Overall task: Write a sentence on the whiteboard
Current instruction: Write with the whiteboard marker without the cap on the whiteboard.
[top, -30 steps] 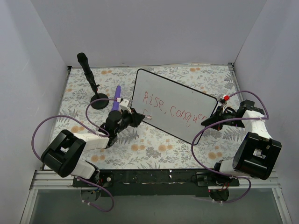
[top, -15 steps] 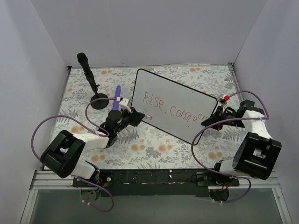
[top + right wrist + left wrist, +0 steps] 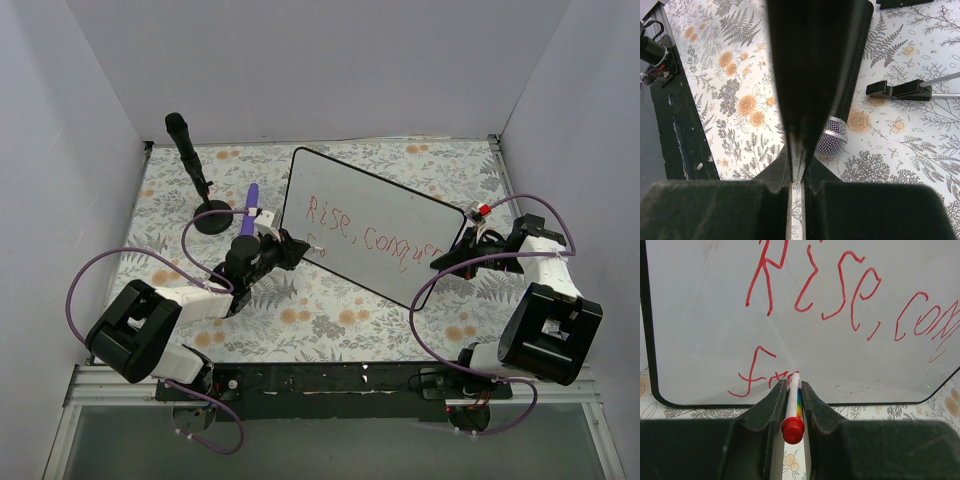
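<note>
The whiteboard (image 3: 400, 205) stands tilted at mid-table. The sentence (image 3: 372, 236) on it is in red, reading about "Rise, conquer". In the left wrist view, the board (image 3: 705, 340) shows the sentence (image 3: 840, 290) and a short second row, about "Fre", at lower left. My left gripper (image 3: 292, 250) (image 3: 792, 386) is shut on a white marker (image 3: 795, 399) that has a rainbow stripe and a red end. Its tip touches the board at the end of the second row. My right gripper (image 3: 447, 260) (image 3: 797, 155) is shut on the board's right edge (image 3: 815, 60), seen edge-on.
A black microphone (image 3: 188, 150) stands on a round base (image 3: 212, 217) at the back left. Another microphone's mesh head (image 3: 832, 142) shows beyond the board in the right wrist view, near a black bar (image 3: 895, 89). A floral cloth (image 3: 330, 310) covers the table. White walls enclose it.
My left gripper has shifted slightly with the marker along the board's lower left, and the second row has grown a little. The right arm and board have not moved.
</note>
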